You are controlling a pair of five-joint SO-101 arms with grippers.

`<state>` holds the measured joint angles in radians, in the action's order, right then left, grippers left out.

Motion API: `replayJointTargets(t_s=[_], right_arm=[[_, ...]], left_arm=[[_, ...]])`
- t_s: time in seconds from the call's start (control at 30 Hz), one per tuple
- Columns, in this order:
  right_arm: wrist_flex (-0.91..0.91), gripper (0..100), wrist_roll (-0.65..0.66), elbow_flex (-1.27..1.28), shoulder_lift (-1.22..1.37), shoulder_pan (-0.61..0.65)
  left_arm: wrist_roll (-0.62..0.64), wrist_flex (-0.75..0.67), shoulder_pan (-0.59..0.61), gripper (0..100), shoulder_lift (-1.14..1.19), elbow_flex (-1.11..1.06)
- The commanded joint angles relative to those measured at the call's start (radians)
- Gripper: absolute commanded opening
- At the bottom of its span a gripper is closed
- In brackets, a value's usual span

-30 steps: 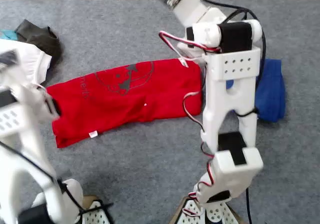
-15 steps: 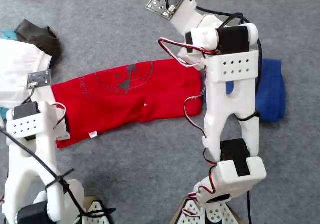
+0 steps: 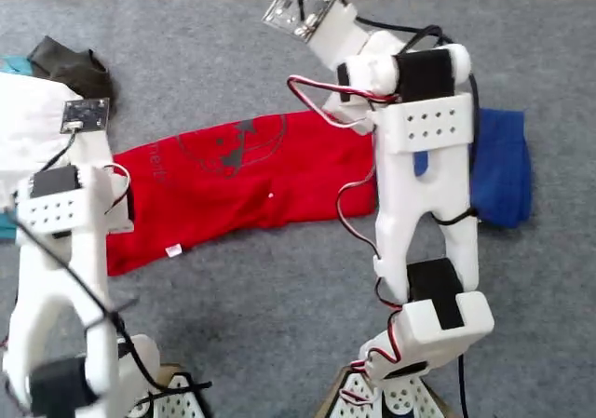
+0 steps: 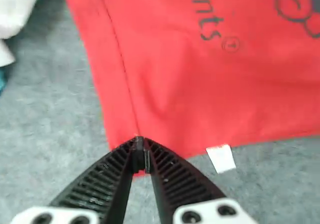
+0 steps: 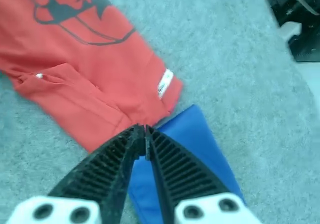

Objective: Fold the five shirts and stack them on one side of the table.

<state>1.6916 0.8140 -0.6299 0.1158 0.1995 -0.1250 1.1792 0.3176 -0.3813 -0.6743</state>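
Where the grey felt table is crossed by the long red cotton shirt with a dark printed emblem, that shirt is found folded lengthwise into a band and laid flat, slightly slanted. It is taken as the reference for all positions below.

The left gripper is seen with its black ribbed jaws brought together, tips meeting at the red shirt's near corner at the end on the left arm's side. A sliver of red is visible between the jaws, but whether cloth is actually pinched cannot be determined. A small white label is noted on the hem just beside that corner.

The right gripper is likewise closed, its tips well above the table, pointing toward the edge of the red shirt's opposite end, where the red fabric meets a folded blue fabric shirt. No grip on cloth can be confirmed. A second white label is recorded on the hem at that end.

The blue shirt is placed touching or just beside the red shirt's end on the right arm's side. Beyond the other end, a crumpled white shirt is observed, with a dark grey bunched garment on its far side.
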Motion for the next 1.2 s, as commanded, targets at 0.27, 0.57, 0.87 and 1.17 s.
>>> replayJointTargets(t_s=[0.27, 0.57, 0.87, 1.17], right_arm=[[-0.044, 1.5, 0.046, 0.033, -0.045, 0.034], [-0.046, 1.5, 0.046, 0.024, 0.019, 0.037], [-0.046, 1.5, 0.046, 0.008, 0.035, 0.037], [-0.046, 1.5, 0.046, 0.008, 0.035, 0.035]], left_arm=[[-0.12, -0.109, 0.173, 3, 0.239, -0.054], [-0.244, -0.107, 0.219, 3, 0.239, -0.165], [-0.242, 0.08, 0.223, 3, 0.238, 0.058], [-0.097, 0.242, 0.305, 5, 0.264, 0.377]])
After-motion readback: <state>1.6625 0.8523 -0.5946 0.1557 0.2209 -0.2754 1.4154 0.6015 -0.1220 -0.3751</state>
